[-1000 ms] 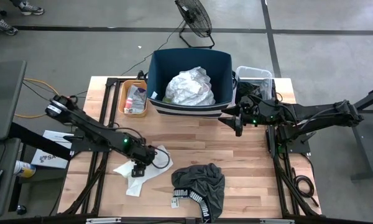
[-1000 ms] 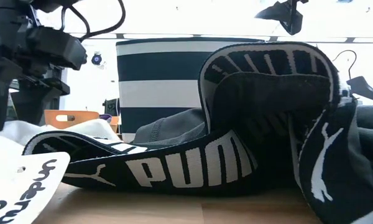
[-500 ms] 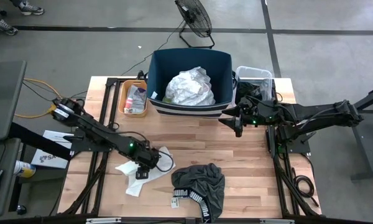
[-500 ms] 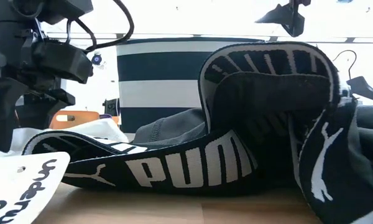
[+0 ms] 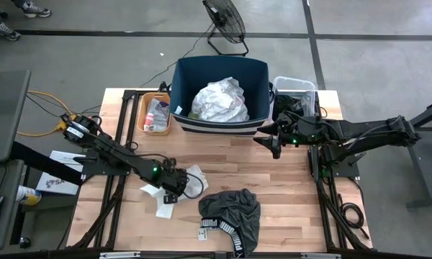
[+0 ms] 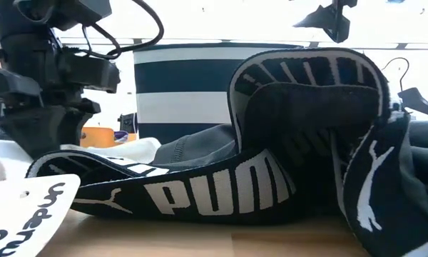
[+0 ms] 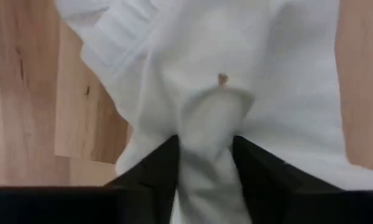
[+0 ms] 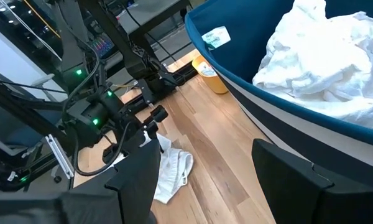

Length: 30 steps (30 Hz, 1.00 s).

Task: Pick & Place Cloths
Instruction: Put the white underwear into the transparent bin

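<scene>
Two hands: left hand [image 5: 168, 195] pinching white cloth [image 5: 190, 178]; right hand [image 5: 275, 147] spread, hovering.

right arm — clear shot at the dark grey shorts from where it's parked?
Probably yes: the right gripper hovers open by the navy bin, and bare table separates it from the shorts. The left gripper is beside them.
</scene>
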### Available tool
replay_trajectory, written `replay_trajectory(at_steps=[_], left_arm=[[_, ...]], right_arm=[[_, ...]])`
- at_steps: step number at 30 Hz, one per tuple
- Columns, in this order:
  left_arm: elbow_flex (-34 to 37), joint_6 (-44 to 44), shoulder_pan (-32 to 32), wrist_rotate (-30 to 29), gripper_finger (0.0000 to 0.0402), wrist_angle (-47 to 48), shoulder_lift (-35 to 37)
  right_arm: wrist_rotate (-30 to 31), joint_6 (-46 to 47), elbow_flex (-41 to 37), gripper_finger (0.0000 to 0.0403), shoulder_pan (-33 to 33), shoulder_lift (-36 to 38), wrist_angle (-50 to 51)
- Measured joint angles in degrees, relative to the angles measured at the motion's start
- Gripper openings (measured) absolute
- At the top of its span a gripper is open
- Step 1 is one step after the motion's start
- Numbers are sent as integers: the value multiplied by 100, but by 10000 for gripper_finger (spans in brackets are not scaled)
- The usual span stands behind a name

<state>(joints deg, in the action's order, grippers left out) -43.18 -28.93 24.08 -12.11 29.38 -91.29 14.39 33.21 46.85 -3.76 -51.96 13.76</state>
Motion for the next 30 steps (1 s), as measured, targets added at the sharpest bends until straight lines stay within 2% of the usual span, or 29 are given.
replay_trajectory(at_steps=[6,7,12,16,20,26,30], left_arm=[[9,-356,-2,-78,26,53,-7],[9,-490,-2,-79,17,55,-7],[-6,-883,-2,-155,11,82,32],[-212,-809,-5,-223,8,204,208],[-642,-549,-11,-526,8,633,419],[-1353,174,-9,-683,8,1039,706],[-1884,808,-11,-1110,8,1188,817]], right_arm=[[0,0,0,247,-1,2,223],[0,0,0,247,2,0,262],[-2,0,0,247,-1,0,282],[-3,0,0,247,1,0,282],[-2,-2,0,247,-1,0,280],[-3,-1,0,247,1,2,274],[-2,-2,0,247,0,0,253]])
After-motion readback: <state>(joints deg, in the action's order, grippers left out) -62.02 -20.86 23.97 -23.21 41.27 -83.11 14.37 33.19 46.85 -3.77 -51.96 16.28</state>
